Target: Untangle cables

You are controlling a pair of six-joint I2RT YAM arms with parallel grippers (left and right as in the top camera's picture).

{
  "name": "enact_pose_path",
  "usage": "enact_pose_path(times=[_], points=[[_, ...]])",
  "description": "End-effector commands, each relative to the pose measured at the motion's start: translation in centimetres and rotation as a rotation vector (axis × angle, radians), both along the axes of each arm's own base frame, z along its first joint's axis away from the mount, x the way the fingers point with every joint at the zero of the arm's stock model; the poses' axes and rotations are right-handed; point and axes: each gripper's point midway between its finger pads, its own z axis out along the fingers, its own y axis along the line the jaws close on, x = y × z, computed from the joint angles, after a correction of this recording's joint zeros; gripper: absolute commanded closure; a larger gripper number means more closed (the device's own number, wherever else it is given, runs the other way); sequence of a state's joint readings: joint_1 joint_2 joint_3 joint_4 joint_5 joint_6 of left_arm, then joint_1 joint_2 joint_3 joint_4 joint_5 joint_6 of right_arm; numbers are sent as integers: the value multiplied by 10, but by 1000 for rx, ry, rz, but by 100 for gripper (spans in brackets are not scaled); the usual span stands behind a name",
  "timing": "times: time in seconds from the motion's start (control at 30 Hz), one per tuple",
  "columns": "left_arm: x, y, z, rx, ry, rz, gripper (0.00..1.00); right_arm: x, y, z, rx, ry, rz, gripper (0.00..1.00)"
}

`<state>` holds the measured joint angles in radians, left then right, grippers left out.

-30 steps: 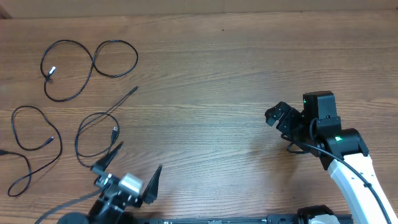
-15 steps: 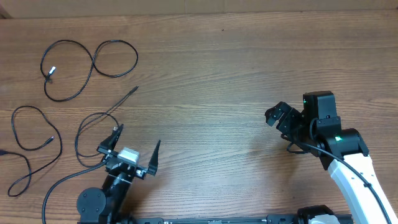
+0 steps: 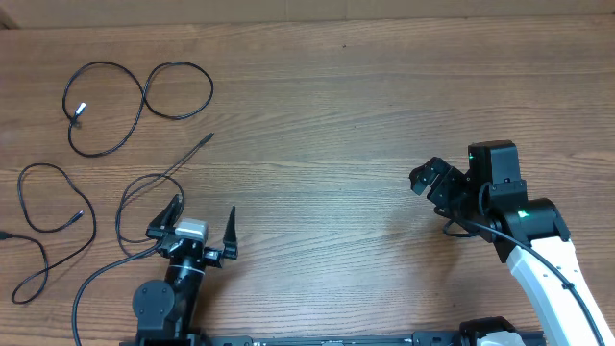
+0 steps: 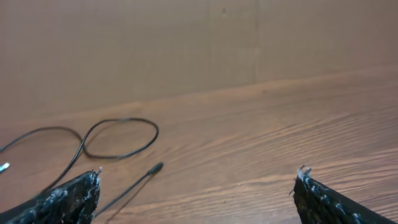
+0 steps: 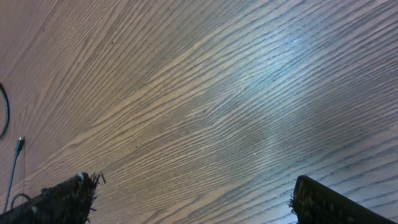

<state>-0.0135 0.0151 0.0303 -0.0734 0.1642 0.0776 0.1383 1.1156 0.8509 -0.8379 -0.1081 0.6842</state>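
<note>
Three thin black cables lie apart on the left of the wooden table. One forms a figure-eight [image 3: 144, 96] at the back left. One loops at the left edge [image 3: 43, 166]. The third [image 3: 187, 157] runs from a plug end down into a loop right beside my left gripper's left finger. My left gripper [image 3: 204, 211] is open at the front left, nothing between its fingers. Its wrist view shows the figure-eight cable [image 4: 154, 132] and a plug tip [image 4: 155, 167] ahead of the open left gripper [image 4: 198, 180]. My right gripper [image 3: 430, 183] is open over bare wood at the right, also empty [image 5: 189, 186].
A thicker black cord [image 3: 96, 293] trails from the left arm's base across the front left. A cable end [image 5: 13, 163] shows at the left edge of the right wrist view. A cardboard-coloured wall [image 4: 186, 43] rises behind the table's far edge.
My left gripper has moved away from the front edge toward the nearest cable loop and turned to point at the back of the table. The right arm and the cables have stayed still.
</note>
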Motion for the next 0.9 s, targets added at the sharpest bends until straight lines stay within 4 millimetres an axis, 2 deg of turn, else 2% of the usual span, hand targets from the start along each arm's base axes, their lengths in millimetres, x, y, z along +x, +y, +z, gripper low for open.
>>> enact_pose_path(times=[0.0, 0.27, 0.4, 0.87], points=[[2, 8, -8, -7, 8, 50, 0, 5, 2, 9, 6, -28, 10, 0], [3, 17, -9, -27, 15, 106, 0, 5, 2, 9, 6, -28, 10, 0], [3, 33, -10, -119, 25, 199, 0, 5, 2, 9, 6, -28, 10, 0], [3, 41, -10, -114, 23, 232, 1, 5, 2, 9, 6, -28, 10, 0]])
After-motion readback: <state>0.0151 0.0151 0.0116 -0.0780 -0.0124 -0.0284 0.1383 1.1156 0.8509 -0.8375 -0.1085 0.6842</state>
